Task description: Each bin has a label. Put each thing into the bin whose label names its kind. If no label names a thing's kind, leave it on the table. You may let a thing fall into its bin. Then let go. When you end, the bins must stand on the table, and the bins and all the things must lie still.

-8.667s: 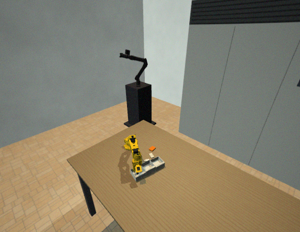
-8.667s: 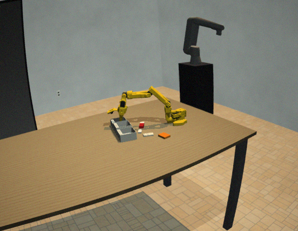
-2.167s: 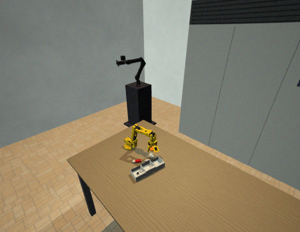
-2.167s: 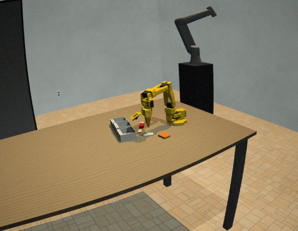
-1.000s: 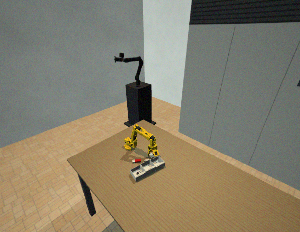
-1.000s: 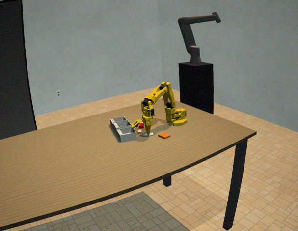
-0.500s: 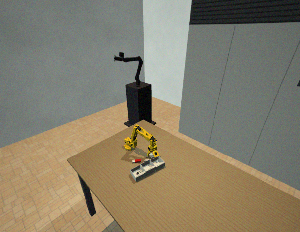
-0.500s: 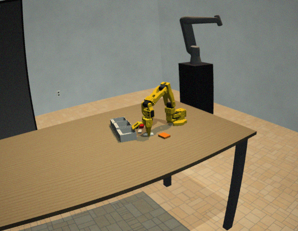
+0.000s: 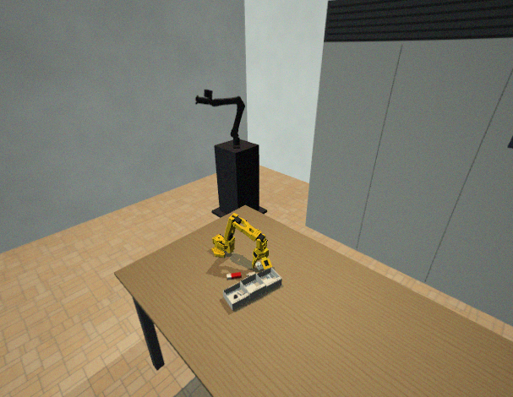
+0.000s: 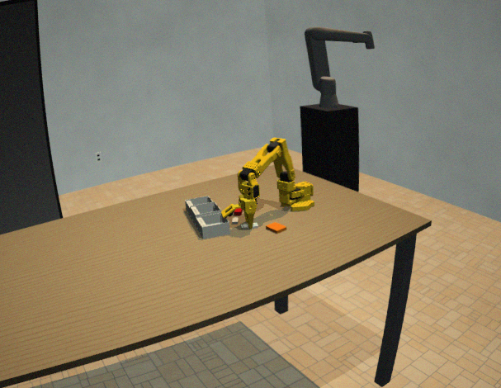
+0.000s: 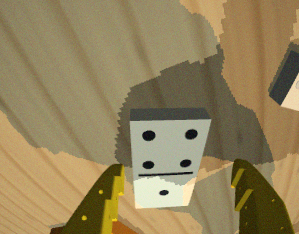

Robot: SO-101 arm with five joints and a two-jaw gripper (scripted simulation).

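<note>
The yellow arm reaches down over the table, its gripper partly open and holding nothing. The domino lies flat on the wood, outside the bins; in the wrist view its one-dot end reaches between the jaws, while its four-dot end extends past the fingertips. Bare wood shows along both long edges of the domino, the strip on the right of that view being the wider. The row of three joined grey bins stands just beside the working area, well inside the table's edges. In the exterior view one jaw overlaps the nearest bin's rim; whether they touch cannot be told. A white piece lies near the domino and apart from it, leaving a gap of wood between the two. A red-and-white item lies on the table alongside the row of bins. On the domino's other side, an orange square lies flat, separated from it by open wood. The bin labels are too small to read.
</note>
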